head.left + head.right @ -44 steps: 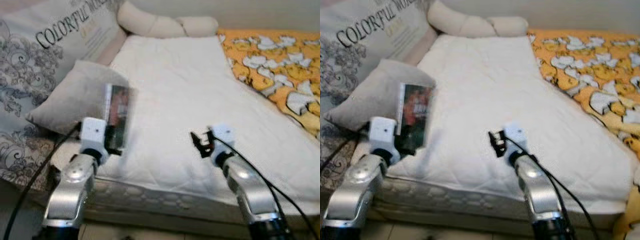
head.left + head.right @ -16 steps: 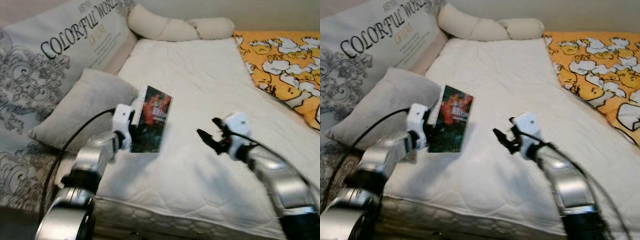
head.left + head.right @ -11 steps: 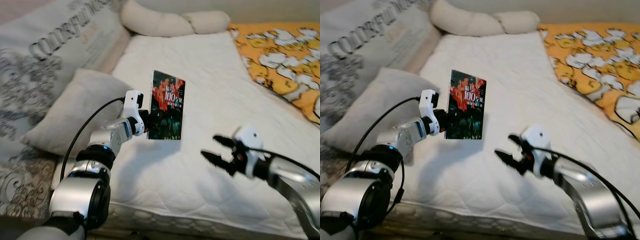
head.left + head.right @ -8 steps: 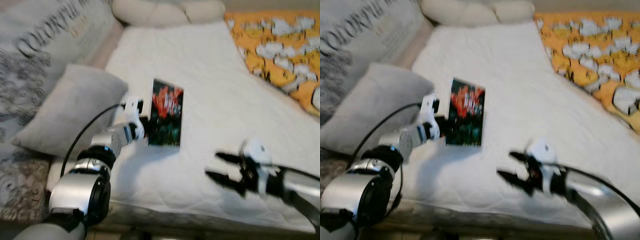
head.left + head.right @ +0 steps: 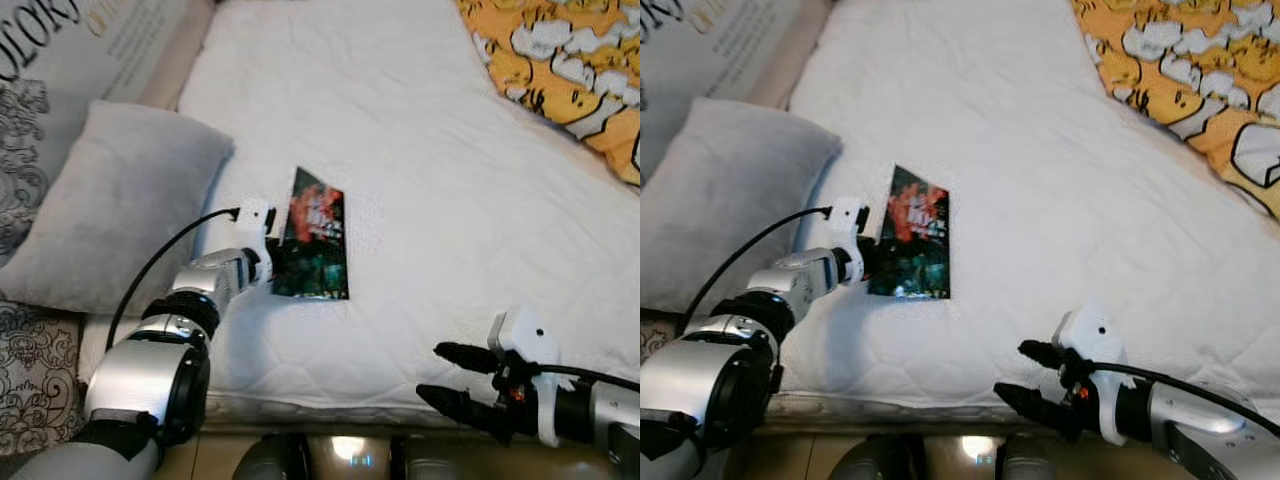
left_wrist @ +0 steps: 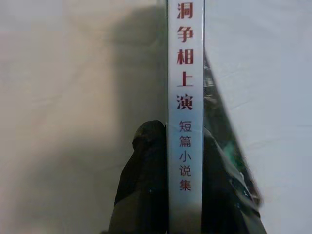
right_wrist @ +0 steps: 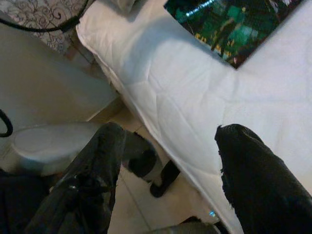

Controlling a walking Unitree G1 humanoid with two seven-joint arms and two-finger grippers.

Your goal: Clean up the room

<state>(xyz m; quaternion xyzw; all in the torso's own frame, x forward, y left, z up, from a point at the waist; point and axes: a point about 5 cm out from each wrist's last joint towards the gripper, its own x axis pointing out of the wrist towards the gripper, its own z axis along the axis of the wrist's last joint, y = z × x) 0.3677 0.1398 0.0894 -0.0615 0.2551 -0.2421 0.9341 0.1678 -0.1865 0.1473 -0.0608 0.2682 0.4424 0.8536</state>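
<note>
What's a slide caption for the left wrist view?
Left gripper clamped on the spine of a book above the white mattress.

Left arm (image 5: 150,370) reaches from the lower left of the frame toward centre, wrist extended; left gripper (image 5: 275,247) closed, its two black fingers (image 6: 141,195) pinching a thin spine between them. Right arm (image 5: 1200,420) enters low at the lower right, pointing left; right gripper (image 5: 445,375) with fingers (image 7: 253,180) spread apart, holding nothing
</note>
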